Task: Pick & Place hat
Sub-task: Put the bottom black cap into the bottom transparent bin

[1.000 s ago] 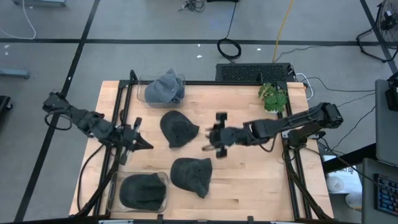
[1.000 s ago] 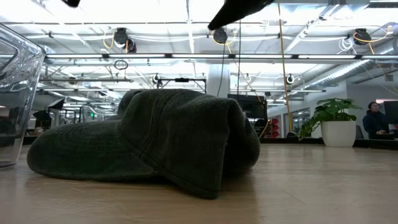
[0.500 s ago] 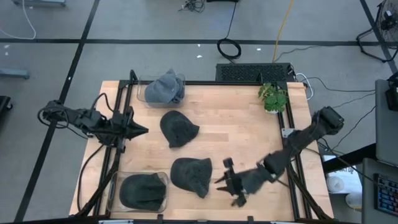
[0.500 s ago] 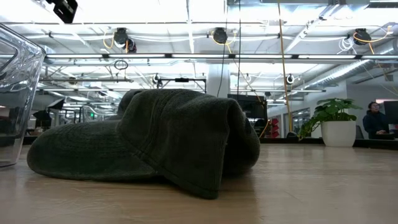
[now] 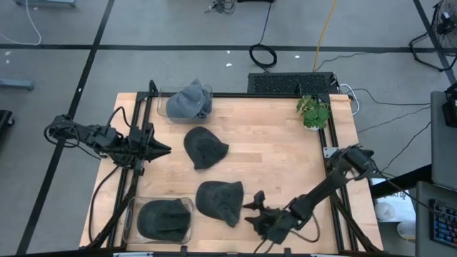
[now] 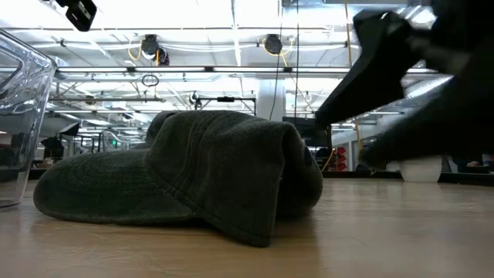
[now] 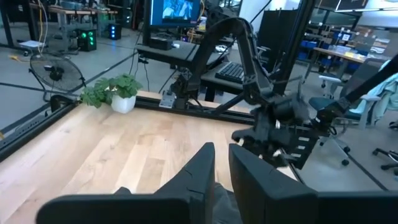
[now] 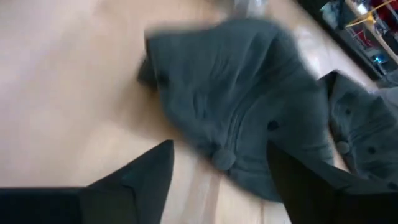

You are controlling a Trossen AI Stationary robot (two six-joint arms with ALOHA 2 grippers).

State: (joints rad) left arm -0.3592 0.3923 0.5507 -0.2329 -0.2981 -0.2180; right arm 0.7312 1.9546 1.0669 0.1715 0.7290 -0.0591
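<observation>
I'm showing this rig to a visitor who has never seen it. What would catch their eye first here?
Probably the dark hats scattered over the wooden table: one near hat lies loose at the front, another hat mid-table, and two more sit in clear bins at the left corners. Next, the right tool, open, low beside the near hat. The left tool waits at the table's left edge.

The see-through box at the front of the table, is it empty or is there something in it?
Not empty. The clear box at the table's front left corner has a dark hat lying inside it, filling most of the box.
</observation>
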